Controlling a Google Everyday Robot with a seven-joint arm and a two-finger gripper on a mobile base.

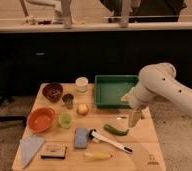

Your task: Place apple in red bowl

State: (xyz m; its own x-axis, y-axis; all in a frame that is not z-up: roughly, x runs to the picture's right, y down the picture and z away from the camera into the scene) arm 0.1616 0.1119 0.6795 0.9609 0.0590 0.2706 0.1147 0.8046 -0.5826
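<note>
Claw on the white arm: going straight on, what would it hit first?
The claw points down, so likely bare table just right of the green vegetable, though depth is unclear.

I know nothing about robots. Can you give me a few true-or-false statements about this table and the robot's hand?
1. The apple lies in the red bowl. False: it sits on the table, with a small green cup between it and the bowl.
2. The gripper hangs over the table's right side, beside the green tray. True.
3. The gripper holds the apple. False: it is open, empty and well to the apple's right.
4. The red bowl is empty. True.
</note>
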